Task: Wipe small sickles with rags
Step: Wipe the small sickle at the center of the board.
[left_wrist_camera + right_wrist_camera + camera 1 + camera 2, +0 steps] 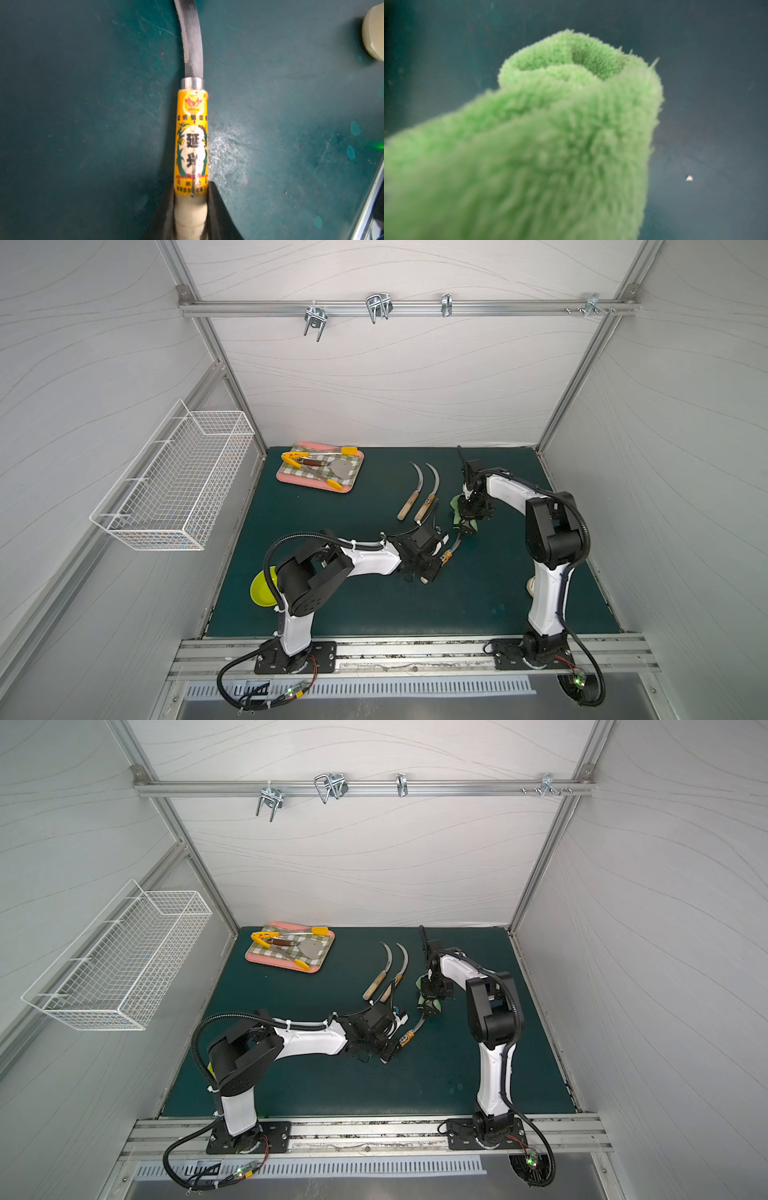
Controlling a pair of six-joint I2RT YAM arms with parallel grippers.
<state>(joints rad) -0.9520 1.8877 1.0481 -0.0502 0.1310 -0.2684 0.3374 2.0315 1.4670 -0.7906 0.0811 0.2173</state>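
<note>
Two small sickles lie side by side on the green mat, one with a bare handle (409, 495) and one with a label (428, 497); both show in both top views. My left gripper (434, 568) (190, 212) is shut on the pale wooden handle of a third sickle (192, 135), just behind its orange label. Its dark blade (456, 544) curves away toward the right gripper. My right gripper (466, 528) is shut on the light-green rag (550, 145) (456, 503), which is bunched around the blade's far end. The rag hides the right fingers in the right wrist view.
A pink tray (309, 486) with yellow-tipped tongs and a spatula sits at the mat's back left. A white wire basket (174, 489) hangs on the left wall. A yellow-green bowl (259, 589) lies behind the left arm. A cream round object (374, 31) stands by the right arm's base.
</note>
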